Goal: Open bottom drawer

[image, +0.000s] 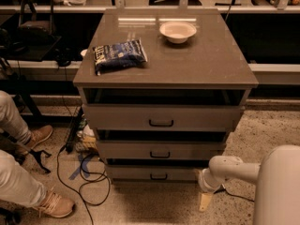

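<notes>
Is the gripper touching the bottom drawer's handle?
No, the gripper hangs low beside the cabinet, apart from the handle of the bottom drawer.

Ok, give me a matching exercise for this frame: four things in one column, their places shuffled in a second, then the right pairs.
Things:
1. white round bowl
2. blue crinkled snack bag
3. bottom drawer with small black bar handle
4. gripper

Places:
A. near the floor, at the front right of the grey-brown cabinet
B. towards the back of the cabinet top
C. front left of the cabinet top
D. under two other drawer fronts

Pairs: 1-B, 2-C, 3-D, 4-A.
</notes>
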Tool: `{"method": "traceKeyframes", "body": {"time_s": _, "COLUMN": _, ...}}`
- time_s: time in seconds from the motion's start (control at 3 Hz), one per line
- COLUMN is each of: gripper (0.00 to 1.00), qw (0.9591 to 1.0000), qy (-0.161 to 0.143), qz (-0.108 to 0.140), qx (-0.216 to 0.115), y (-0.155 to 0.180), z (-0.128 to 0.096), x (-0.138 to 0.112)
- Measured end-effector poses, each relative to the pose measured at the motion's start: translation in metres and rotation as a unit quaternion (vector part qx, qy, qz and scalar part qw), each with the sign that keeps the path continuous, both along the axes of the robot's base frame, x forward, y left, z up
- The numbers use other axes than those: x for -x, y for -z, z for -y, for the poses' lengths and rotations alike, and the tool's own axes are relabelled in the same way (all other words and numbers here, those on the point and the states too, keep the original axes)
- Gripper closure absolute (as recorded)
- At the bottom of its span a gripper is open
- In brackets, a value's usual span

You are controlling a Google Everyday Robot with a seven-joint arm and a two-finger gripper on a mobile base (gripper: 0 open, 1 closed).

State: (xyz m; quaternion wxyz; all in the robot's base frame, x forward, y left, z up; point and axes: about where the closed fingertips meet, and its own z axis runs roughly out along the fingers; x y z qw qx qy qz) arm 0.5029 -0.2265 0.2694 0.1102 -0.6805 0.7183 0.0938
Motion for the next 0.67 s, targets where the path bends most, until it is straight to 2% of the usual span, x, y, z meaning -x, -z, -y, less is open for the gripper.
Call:
{"method": "traceKeyframes", "body": {"time_s": 0.33, "gripper": 0.00, "qw": 0.9996, "qy": -0.005, "qz": 0.027, "qx": -0.008, "y": 0.0190, "z": -0.0163, "x": -0.0193}}
{"method": "traceKeyframes", "body": {"time_s": 0.67, "gripper": 0.00, "qw": 0.9995, "qy": -0.004, "qz": 0.029, "qx": -0.008, "y": 0.0205, "z": -0.0173, "x": -0.0205}}
